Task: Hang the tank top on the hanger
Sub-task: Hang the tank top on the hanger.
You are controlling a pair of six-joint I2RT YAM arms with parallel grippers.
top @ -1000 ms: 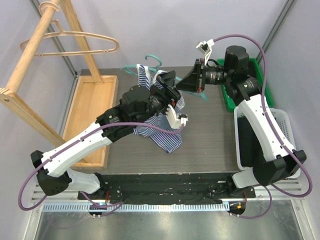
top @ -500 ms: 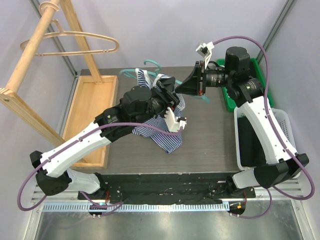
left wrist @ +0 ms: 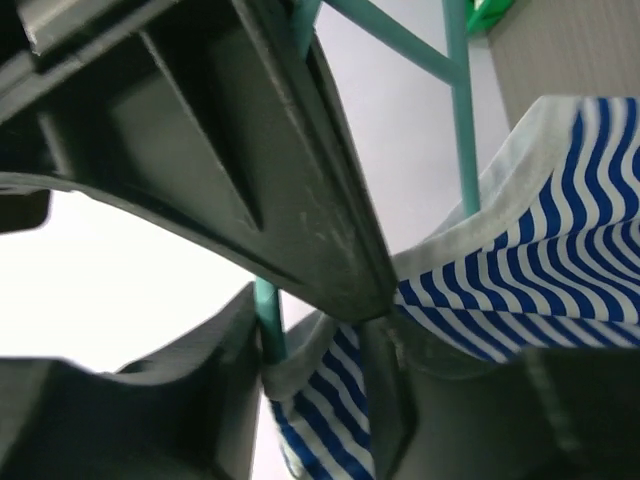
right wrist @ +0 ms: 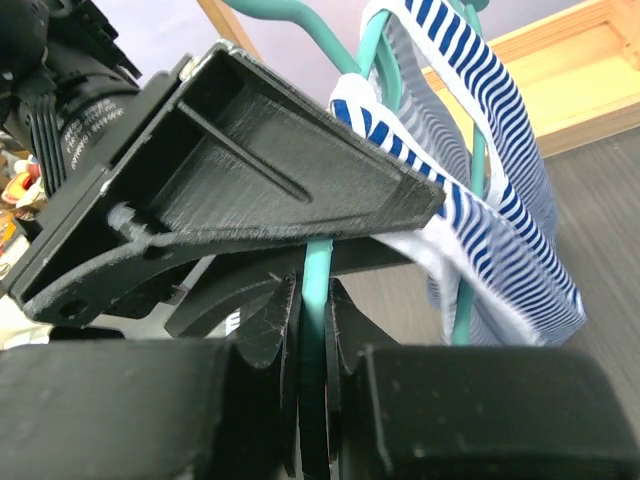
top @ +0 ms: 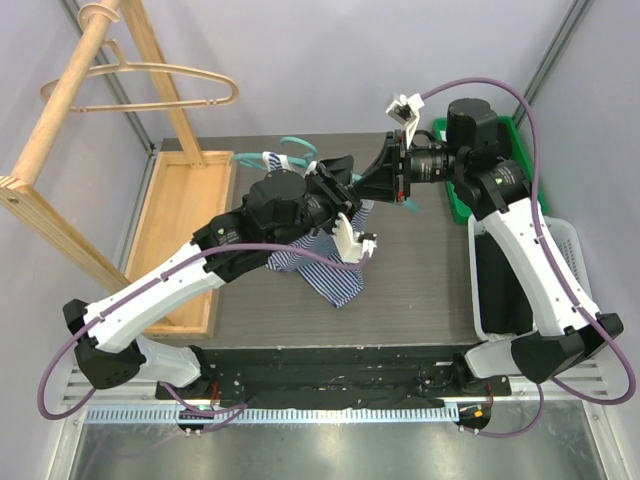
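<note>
The striped tank top [top: 335, 275] hangs bunched from the teal hanger [top: 292, 144] above the table's middle, its lower part trailing onto the tabletop. My right gripper [top: 372, 182] holds the hanger up; in the right wrist view its pads are shut [right wrist: 315, 330] on the thin teal rod [right wrist: 318, 270], with the striped fabric [right wrist: 480, 200] draped just beyond. My left gripper [top: 345, 198] is up against the garment beside the right one. In the left wrist view its fingers [left wrist: 320, 375] close on the top's white-trimmed edge [left wrist: 560, 260], a teal hanger rod [left wrist: 460, 100] running through the same gap.
A wooden rack with a tan hanger [top: 150, 75] stands at the back left above a wooden tray [top: 185, 220]. A green bin [top: 520, 150] and a white basket [top: 570, 250] holding a black garment [top: 495, 280] sit at the right.
My left gripper has stayed at about the same height and its jaws have narrowed onto the striped fabric. The right gripper with the hanger has shifted slightly toward the front.
</note>
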